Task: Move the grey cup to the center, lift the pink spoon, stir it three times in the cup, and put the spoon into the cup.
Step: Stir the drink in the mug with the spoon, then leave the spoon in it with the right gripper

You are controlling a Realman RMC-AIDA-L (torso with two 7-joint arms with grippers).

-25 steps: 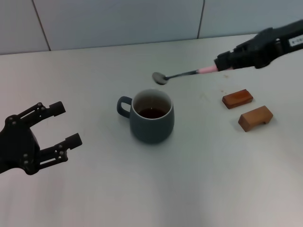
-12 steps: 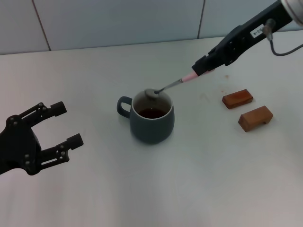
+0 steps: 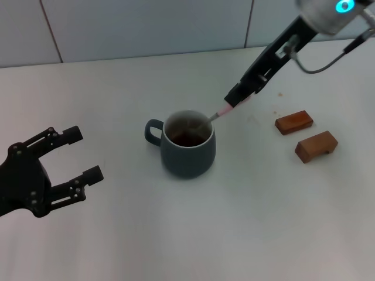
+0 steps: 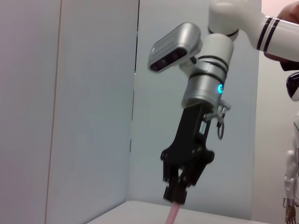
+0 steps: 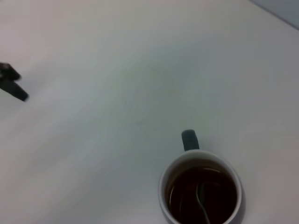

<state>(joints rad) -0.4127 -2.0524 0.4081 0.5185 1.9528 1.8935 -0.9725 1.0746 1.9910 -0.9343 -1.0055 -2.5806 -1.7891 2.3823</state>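
Observation:
The grey cup (image 3: 187,147) stands upright at the middle of the table, handle to the left, dark liquid inside; the right wrist view looks down into the cup (image 5: 200,192). The pink spoon (image 3: 221,112) slants down over the cup's right rim, its metal bowl (image 5: 202,201) dipped in the liquid. My right gripper (image 3: 235,98) is shut on the spoon's pink handle just up and right of the cup; the left wrist view shows that gripper (image 4: 177,196) gripping the handle. My left gripper (image 3: 79,155) hovers open at the left, well apart from the cup.
Two brown wooden rest blocks (image 3: 293,122) (image 3: 316,146) lie to the right of the cup. A tiled wall runs along the table's far edge.
The right arm has swung up to a steeper angle and lowered the spoon from above the cup's rim into the liquid. Left arm and cup have not moved.

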